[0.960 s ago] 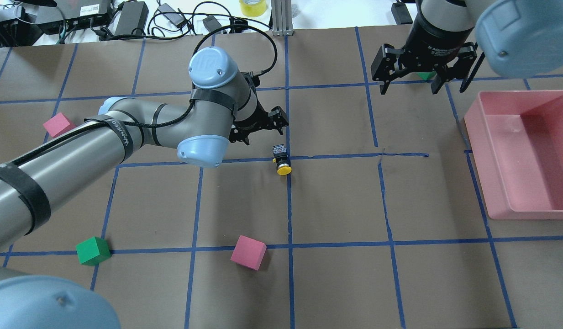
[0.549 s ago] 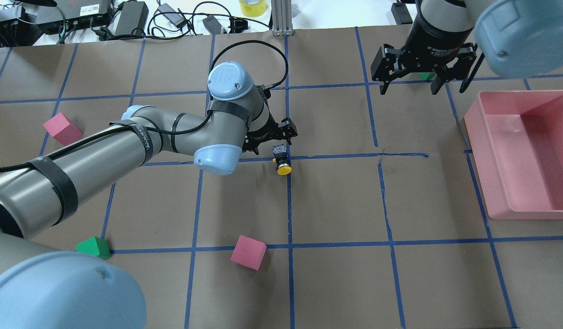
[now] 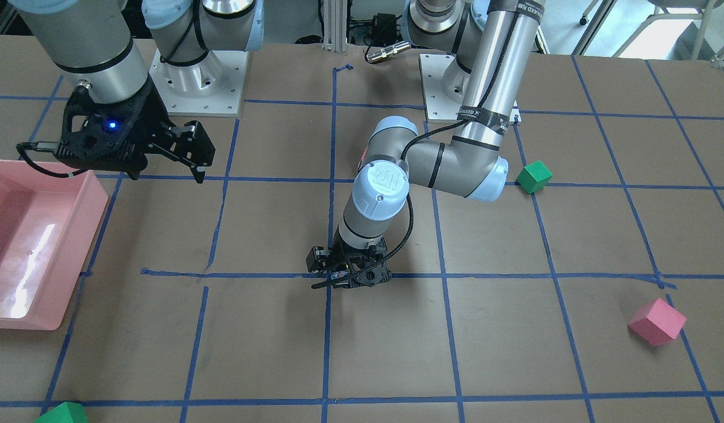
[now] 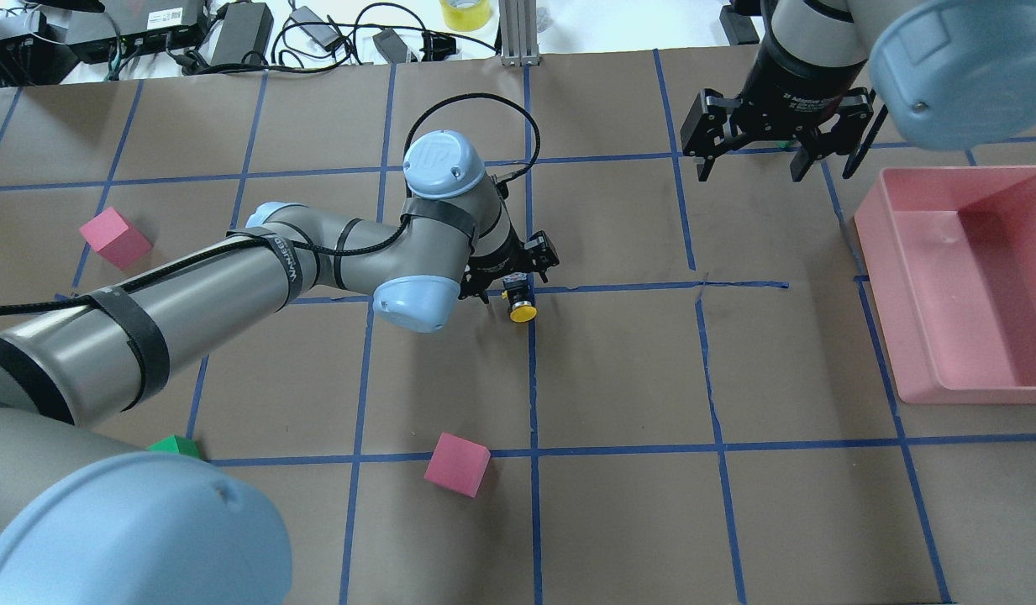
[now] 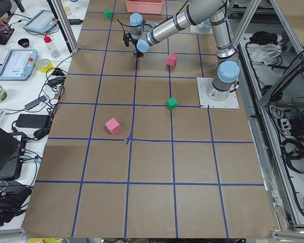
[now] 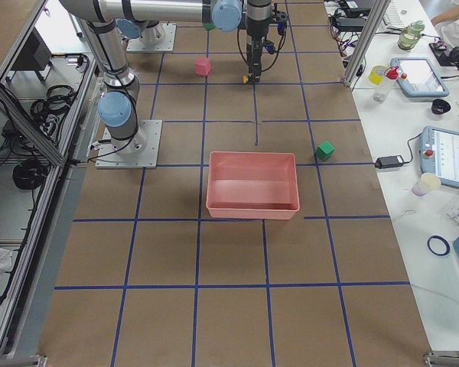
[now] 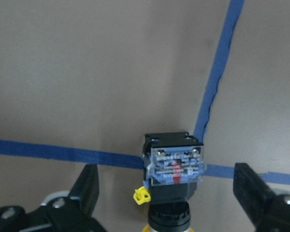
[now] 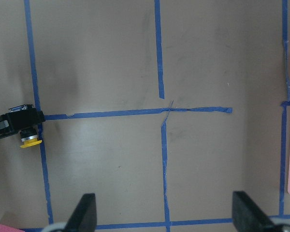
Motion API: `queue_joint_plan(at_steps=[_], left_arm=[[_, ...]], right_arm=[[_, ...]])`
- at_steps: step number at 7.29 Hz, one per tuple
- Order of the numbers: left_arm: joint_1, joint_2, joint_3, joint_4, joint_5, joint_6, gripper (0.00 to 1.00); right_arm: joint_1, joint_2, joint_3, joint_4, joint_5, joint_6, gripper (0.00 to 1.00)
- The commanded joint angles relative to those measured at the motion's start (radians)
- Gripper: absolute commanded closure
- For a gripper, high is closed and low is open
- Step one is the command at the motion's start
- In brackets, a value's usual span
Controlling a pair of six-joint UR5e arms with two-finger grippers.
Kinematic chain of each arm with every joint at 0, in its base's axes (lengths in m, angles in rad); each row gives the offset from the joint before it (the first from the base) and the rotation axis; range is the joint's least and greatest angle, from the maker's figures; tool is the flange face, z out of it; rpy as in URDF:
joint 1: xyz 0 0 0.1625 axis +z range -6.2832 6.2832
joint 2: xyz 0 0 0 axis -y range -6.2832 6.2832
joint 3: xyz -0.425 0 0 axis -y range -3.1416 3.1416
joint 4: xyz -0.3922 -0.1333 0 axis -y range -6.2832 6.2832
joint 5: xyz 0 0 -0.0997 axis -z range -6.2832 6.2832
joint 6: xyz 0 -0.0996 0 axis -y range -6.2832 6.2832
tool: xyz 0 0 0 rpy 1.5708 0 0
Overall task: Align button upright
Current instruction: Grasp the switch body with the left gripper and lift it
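Note:
The button (image 4: pixel 522 301) lies on its side on the brown table where two blue tape lines cross, its yellow cap (image 4: pixel 523 313) toward the robot. In the left wrist view the button (image 7: pixel 174 166) shows its grey-blue base end, between my two open fingers (image 7: pixel 87 188). My left gripper (image 4: pixel 514 270) is open, low over the base end of the button and straddling it. My right gripper (image 4: pixel 751 151) is open and empty, above the table at the far right. The right wrist view shows the cap (image 8: pixel 29 142) at its left edge.
A pink bin (image 4: pixel 883 277) stands at the right edge. A pink cube (image 4: pixel 456 464) lies near the front middle, another pink cube (image 4: pixel 114 238) at the left. A green cube (image 4: pixel 175 445) is partly hidden by my left arm's elbow.
My left arm has swung right and toward the button; its gripper now stands over the button's base end. The button has not moved. The right gripper has shifted slightly.

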Motion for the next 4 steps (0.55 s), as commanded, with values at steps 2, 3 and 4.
queue_joint_plan(at_steps=[2, 3, 4], left_arm=[[-0.005, 0.003, 0.000, -0.043, 0.000, -0.006, 0.04], [-0.005, 0.001, 0.000, -0.044, 0.000, -0.005, 0.26], [-0.005, 0.001, 0.001, -0.044, -0.002, 0.003, 0.47]], right_arm=[[0.001, 0.000, 0.003, -0.001, 0.000, -0.003, 0.00], [0.001, 0.000, 0.003, -0.001, 0.001, -0.001, 0.00], [0.001, 0.000, 0.003, -0.001, 0.001, -0.001, 0.00]])
